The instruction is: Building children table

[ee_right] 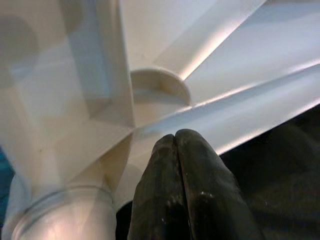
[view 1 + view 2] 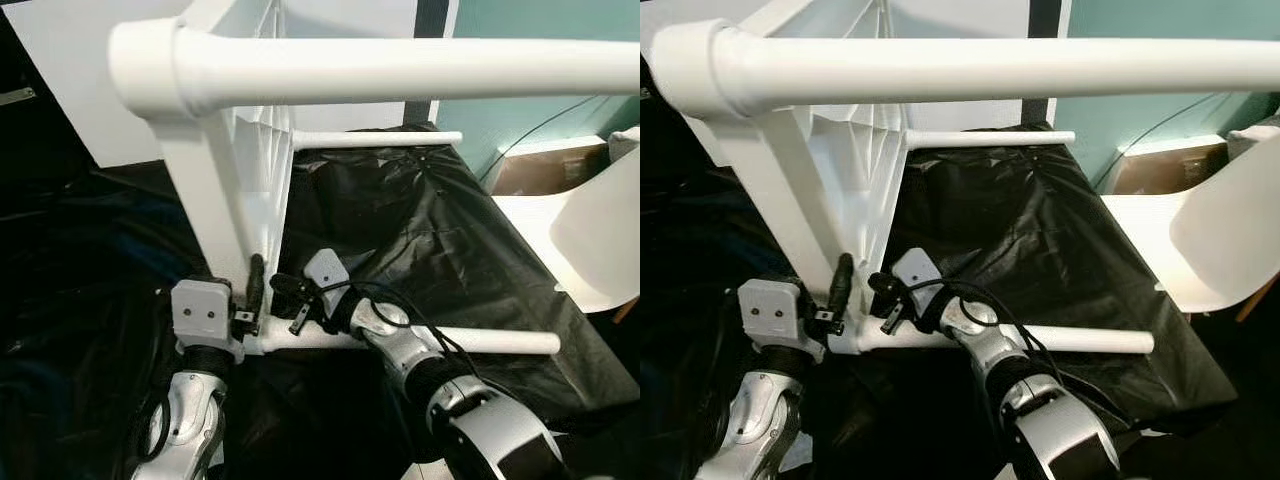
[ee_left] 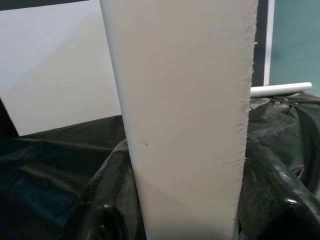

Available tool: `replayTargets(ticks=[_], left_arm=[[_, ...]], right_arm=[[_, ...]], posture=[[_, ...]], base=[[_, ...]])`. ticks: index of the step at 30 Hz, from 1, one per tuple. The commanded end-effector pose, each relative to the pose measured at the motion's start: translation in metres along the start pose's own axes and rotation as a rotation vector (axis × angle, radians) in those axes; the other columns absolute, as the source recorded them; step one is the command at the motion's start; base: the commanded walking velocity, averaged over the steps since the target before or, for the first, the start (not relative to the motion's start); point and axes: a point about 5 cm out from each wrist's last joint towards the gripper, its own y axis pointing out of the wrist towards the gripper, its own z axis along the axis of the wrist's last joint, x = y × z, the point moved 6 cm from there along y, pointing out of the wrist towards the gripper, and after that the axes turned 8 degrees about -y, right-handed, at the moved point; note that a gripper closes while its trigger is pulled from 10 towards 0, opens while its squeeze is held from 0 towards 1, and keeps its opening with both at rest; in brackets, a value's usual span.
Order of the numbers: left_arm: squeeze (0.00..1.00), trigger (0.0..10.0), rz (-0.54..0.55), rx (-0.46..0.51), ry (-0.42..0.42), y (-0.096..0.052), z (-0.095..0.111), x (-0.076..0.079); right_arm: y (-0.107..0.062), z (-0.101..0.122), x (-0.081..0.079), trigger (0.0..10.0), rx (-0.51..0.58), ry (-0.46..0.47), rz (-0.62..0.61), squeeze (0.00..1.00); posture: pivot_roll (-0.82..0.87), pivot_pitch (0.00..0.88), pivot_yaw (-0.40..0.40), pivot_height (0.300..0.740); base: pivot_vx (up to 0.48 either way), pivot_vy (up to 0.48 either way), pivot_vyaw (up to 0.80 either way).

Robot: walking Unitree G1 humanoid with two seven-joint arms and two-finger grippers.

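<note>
The white children's table (image 2: 235,170) stands on its side on black sheeting, its ribbed underside facing right. Three round legs stick out sideways: one close under my head (image 2: 400,70), one far back (image 2: 380,139), one low (image 2: 500,341). My left gripper (image 2: 252,290) is shut on the tabletop's lower edge; in the left wrist view the white panel (image 3: 185,115) sits between its fingers (image 3: 100,220). My right gripper (image 2: 285,288) is shut with nothing in it, its tips (image 1: 175,150) by the ribs and the socket (image 1: 160,85) near the low leg's base.
Black plastic sheeting (image 2: 420,230) covers the surface and floor around the table. A white chair (image 2: 590,230) and a cardboard box (image 2: 540,165) stand at the right by a teal wall. A white board (image 2: 60,70) leans behind at the left.
</note>
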Motion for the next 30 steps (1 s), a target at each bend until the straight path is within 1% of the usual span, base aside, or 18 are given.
replayTargets(ticks=[1,2,3,4,5,7,8,9,11,12,13,14,15,20,21,22,28,30], left_arm=[[0.00,1.4,-0.009,-0.009,0.019,-0.001,-0.004,0.001],[0.00,1.4,-0.009,-0.009,0.019,-0.001,-0.004,0.001],[0.00,9.0,-0.020,-0.002,0.012,-0.001,-0.004,0.003],[0.00,9.0,-0.020,-0.002,0.012,-0.001,-0.004,0.003],[0.00,10.0,-0.041,0.006,-0.004,-0.001,-0.003,0.007],[0.00,10.0,-0.075,0.010,-0.027,-0.001,-0.003,0.013],[0.00,10.0,-0.124,0.019,-0.056,0.000,-0.003,0.020],[0.00,10.0,-0.124,0.019,-0.056,0.000,-0.003,0.020],[0.00,10.0,-0.226,0.034,-0.105,-0.001,-0.002,0.034],[0.00,10.0,-0.226,0.034,-0.105,-0.001,-0.002,0.034],[0.14,10.0,-0.271,0.027,-0.120,-0.001,-0.004,0.038],[0.14,10.0,-0.271,0.027,-0.120,-0.001,-0.004,0.038],[1.00,10.0,-0.303,0.019,-0.130,0.000,-0.006,0.042],[1.00,10.0,-0.333,0.007,-0.146,0.003,-0.008,0.047],[0.21,10.0,-0.335,0.006,-0.158,0.006,-0.009,0.049],[0.00,10.0,-0.338,0.004,-0.160,0.009,-0.009,0.050],[0.00,10.0,-0.344,-0.008,-0.141,0.017,-0.013,0.053],[0.00,10.0,-0.312,-0.032,-0.098,0.026,-0.020,0.053]], right_arm=[[-0.005,0.000,0.005,10.0,0.015,0.038,-0.043,0.00],[-0.005,0.000,0.005,10.0,0.015,0.038,-0.043,0.00],[-0.010,0.000,0.011,10.0,0.020,0.041,-0.066,0.00],[-0.010,0.000,0.011,10.0,0.020,0.041,-0.066,0.00],[-0.016,0.000,0.017,10.0,0.020,0.048,-0.092,0.00],[-0.022,-0.002,0.023,10.0,0.016,0.053,-0.118,0.00],[-0.027,-0.004,0.028,10.0,0.010,0.058,-0.140,0.00],[-0.027,-0.004,0.028,10.0,0.010,0.058,-0.140,0.00],[-0.033,-0.006,0.034,10.0,-0.002,0.058,-0.167,0.00],[-0.033,-0.006,0.034,10.0,-0.002,0.058,-0.167,0.00],[-0.035,-0.007,0.037,10.0,-0.008,0.053,-0.179,0.00],[-0.035,-0.007,0.037,10.0,-0.008,0.053,-0.179,0.00],[-0.037,-0.008,0.040,10.0,-0.012,0.048,-0.189,0.00],[-0.040,-0.007,0.044,10.0,-0.016,0.042,-0.203,0.00],[-0.041,-0.006,0.045,10.0,-0.018,0.042,-0.207,0.00],[-0.042,-0.005,0.046,10.0,-0.021,0.043,-0.209,0.00],[-0.043,-0.004,0.044,10.0,-0.028,0.046,-0.205,0.00],[-0.042,-0.003,0.043,10.0,-0.028,0.043,-0.201,0.00]], posture=[[0.03,0.000,0.058,0.740],[0.03,0.000,0.058,0.740],[0.02,0.000,0.059,0.740],[0.02,0.000,0.059,0.740],[0.02,0.000,0.061,0.740],[0.01,0.000,0.063,0.740],[0.00,0.000,0.066,0.740],[0.00,0.000,0.066,0.740],[-0.01,0.000,0.066,0.740],[-0.01,0.000,0.066,0.740],[-0.02,0.000,0.066,0.740],[-0.02,0.000,0.066,0.740],[-0.02,0.000,0.067,0.740],[-0.02,0.000,0.069,0.740],[-0.03,0.000,0.070,0.740],[-0.03,0.000,0.070,0.740],[-0.03,0.000,0.069,0.740],[-0.03,0.000,0.065,0.740]], base=[[0.000,0.000,0.00],[0.000,0.000,0.00],[0.000,0.000,0.00],[0.000,0.000,0.00],[0.000,0.000,0.00],[0.000,0.000,0.00],[0.000,0.000,0.00],[0.000,0.000,0.00],[0.000,0.000,0.00],[0.000,0.000,0.00],[0.000,0.000,0.00],[0.000,0.000,0.00],[0.000,0.000,0.00],[0.000,0.000,0.00],[0.000,0.000,0.00],[0.000,0.000,0.00],[0.000,0.000,0.00],[0.000,0.000,0.00]])
